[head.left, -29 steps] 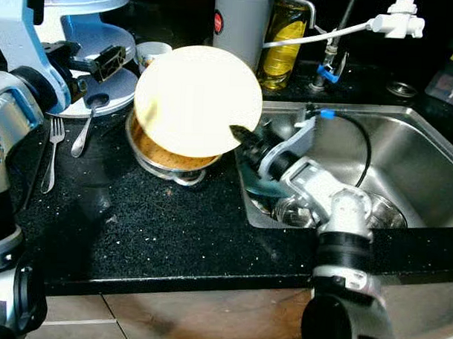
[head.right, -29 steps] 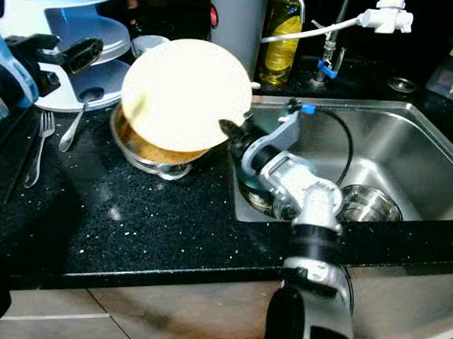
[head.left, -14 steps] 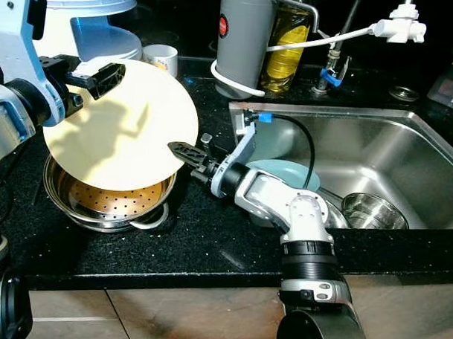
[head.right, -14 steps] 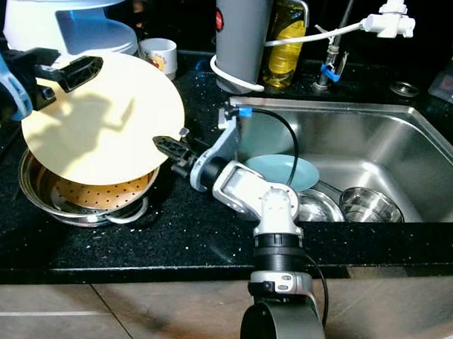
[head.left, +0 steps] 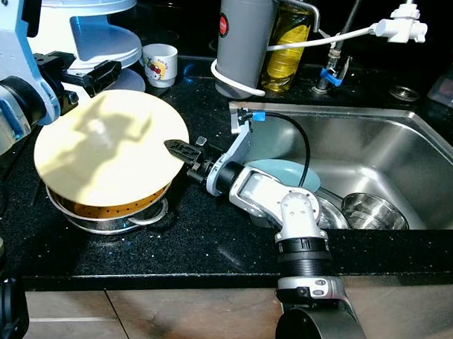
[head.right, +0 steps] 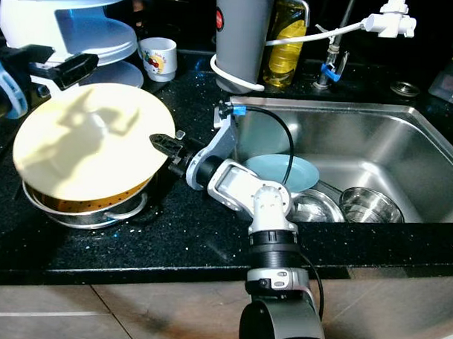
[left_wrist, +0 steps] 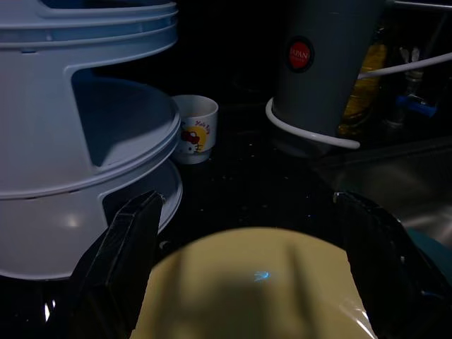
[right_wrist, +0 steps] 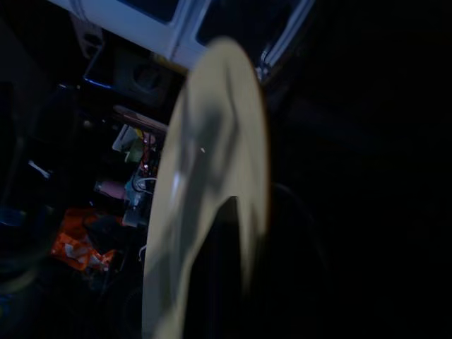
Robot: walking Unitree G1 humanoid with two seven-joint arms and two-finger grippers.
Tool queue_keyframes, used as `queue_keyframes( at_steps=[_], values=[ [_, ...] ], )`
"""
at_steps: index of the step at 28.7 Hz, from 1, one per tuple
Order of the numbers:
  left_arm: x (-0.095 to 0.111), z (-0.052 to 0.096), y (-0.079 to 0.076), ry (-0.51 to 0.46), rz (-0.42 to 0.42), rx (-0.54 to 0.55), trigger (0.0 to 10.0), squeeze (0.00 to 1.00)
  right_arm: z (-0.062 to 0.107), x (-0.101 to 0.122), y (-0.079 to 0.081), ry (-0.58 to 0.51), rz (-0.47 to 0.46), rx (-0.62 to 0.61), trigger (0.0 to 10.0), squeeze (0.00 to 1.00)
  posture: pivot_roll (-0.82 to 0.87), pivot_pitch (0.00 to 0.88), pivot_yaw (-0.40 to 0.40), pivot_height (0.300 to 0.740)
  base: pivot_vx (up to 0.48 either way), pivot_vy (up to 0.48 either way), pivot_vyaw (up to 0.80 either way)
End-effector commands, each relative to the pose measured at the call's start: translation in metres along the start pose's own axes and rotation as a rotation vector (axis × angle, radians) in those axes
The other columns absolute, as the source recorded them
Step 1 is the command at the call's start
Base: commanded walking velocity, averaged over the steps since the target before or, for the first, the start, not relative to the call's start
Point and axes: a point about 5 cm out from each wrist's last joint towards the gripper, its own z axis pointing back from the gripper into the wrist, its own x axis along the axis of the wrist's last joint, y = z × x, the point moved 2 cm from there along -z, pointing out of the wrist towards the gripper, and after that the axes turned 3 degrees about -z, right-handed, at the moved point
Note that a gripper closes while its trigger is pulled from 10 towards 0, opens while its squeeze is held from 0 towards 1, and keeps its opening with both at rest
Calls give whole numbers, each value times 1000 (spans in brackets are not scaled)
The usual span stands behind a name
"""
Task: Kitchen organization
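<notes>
Speckled black counter (head.left: 209,243); right fingers (head.left: 178,147) pinch round cream plate (head.left: 108,154) over perforated steel pot (head.left: 109,214); left fingers (left_wrist: 127,247) spread.

right gripper (head.left: 174,146) reaches centre-left, fingers pinched shut; left gripper (head.left: 103,70) at far left, fingers spread.

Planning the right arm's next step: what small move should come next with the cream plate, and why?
Probably lower a touch, then open the right tool. It pinches the cream plate's rim, and the plate lies tilted over the steamer pot, its far edge raised.
</notes>
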Motion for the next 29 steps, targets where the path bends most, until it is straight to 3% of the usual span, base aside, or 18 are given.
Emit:
queue_keyframes(
  at_steps=[1, 5, 6, 11, 12, 14, 17, 21, 23, 25, 27, 28, 29],
  values=[
    [2, 2, 5, -7, -9, 21, 10000, 0, -1, -1, -1, -5, -14, -2, 0, 0, 46, 196, -53, 740, 0, 0, 0],
    [3, 2, 6, -9, -9, 26, 10000, 0, -1, 6, -1, -36, -3, -10, 0, 0, 47, 198, -53, 740, 0, 0, 0],
    [3, 2, 6, -9, -9, 28, 10000, 0, -1, 8, -1, -49, 2, -11, 10000, 0, 46, 199, -52, 740, 0, 0, 0],
    [4, 1, 8, -13, -6, 34, 10000, 0, -2, 21, 1, -97, 11, -6, 10000, 0, 46, 199, -52, 740, 0, 0, 0],
    [4, 1, 8, -14, -6, 35, 10000, 0, -2, 23, 2, -107, -4, 3, 0, 0, 46, 199, -52, 740, 0, 0, 0],
    [4, 1, 8, -15, -5, 35, 10000, 0, -2, 25, 3, -116, -16, 11, 0, 0, 46, 199, -52, 740, 0, 0, 0],
    [10, 1, 6, -43, 28, 20, 10000, 0, 2, 45, 13, -190, -108, 68, 0, 0, 46, 199, -52, 740, 0, 0, 0],
    [21, 0, -6, -115, 40, -56, 10000, 0, 18, 82, 12, -315, -134, 64, 0, 0, 54, 202, -54, 740, 0, 0, 0],
    [24, -1, -11, -140, 42, -82, 10000, 0, 26, 95, 10, -363, -133, 55, 0, 0, 57, 201, -56, 740, 0, 0, 0],
    [26, -8, -27, -170, 48, -137, 10000, 0, 51, 126, 1, -487, -109, 5, 0, 0, 57, 201, -56, 740, 0, 0, 0],
    [25, -10, -32, -171, 49, -152, 10000, 0, 59, 133, -1, -517, -95, -9, 0, 0, 57, 201, -56, 740, 0, 0, 0],
    [20, -14, -42, -158, 31, -177, 10000, 0, 71, 143, -4, -550, -14, -57, 0, 0, 57, 204, -49, 740, 0, 0, 0],
    [20, -14, -42, -158, 31, -177, 10000, 0, 71, 143, -4, -550, -14, -57, 0, 0, 57, 204, -49, 740, 0, 0, 0]
  ],
)
